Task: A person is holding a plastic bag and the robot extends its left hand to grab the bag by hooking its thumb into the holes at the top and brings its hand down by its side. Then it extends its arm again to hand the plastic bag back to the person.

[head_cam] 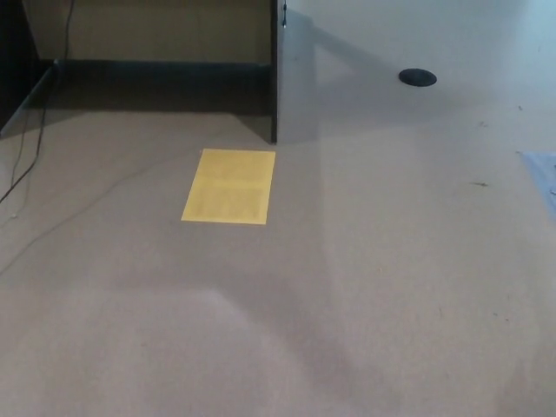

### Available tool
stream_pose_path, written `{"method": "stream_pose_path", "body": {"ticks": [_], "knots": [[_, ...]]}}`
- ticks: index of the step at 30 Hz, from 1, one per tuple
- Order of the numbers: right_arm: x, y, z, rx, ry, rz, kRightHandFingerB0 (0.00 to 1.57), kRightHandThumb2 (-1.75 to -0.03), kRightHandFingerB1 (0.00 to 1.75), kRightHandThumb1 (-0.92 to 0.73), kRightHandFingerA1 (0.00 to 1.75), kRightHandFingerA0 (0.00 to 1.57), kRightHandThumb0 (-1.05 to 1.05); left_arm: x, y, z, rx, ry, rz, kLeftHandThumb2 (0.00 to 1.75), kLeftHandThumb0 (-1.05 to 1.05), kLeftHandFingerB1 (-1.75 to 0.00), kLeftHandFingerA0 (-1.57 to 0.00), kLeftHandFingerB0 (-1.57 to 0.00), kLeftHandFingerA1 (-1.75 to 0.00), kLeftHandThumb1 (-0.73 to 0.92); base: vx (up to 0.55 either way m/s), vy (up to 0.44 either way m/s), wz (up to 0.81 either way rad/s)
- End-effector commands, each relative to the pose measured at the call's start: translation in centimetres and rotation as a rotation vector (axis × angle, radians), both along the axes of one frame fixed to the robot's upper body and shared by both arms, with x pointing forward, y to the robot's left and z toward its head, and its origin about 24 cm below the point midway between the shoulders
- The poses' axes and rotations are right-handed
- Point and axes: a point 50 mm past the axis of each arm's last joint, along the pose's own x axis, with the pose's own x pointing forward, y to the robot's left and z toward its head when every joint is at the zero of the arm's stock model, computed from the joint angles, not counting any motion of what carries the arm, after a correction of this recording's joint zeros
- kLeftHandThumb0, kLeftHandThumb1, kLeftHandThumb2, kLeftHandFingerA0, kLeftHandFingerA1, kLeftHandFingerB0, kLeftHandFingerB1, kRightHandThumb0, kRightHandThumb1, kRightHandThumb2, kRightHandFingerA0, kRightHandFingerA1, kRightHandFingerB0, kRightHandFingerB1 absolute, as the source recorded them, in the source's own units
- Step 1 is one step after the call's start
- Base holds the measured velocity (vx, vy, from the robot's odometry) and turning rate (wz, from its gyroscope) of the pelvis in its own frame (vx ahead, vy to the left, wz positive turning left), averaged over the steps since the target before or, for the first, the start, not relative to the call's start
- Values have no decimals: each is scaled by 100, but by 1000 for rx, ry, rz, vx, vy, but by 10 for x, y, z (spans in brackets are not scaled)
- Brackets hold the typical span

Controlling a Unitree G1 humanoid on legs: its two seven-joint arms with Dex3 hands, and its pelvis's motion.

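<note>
The head view looks down on a pale beige carpeted floor point(365, 287), and neither of the robot's hands shows anywhere in it, so whether their fingers are apart or together cannot be told. The plastic bag and the person do not appear in the picture either. A yellow rectangular sheet point(229, 186) lies flat on the floor left of centre. Just beyond its far right corner stands the dark edge of a vertical panel point(274, 74), with a shadowed recess point(156, 82) stretching to the left of it. A thin cable point(26, 161) trails over the floor at the far left. A small dark round disc point(418, 77) sits on the floor at the upper right, well apart from the sheet. A pale bluish patch point(543, 174) meets the right edge.
</note>
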Motion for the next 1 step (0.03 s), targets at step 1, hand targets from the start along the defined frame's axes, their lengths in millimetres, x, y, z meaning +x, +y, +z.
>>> {"method": "stream_pose_path", "body": {"ticks": [1], "knots": [[-6,-5,-1,-19,13,-16,61,-61,43,-68,49,78,-29,-4,5,4,-10,-41,19,56,-42,-36,-49,-49,-40,53,0,0,0]]}}
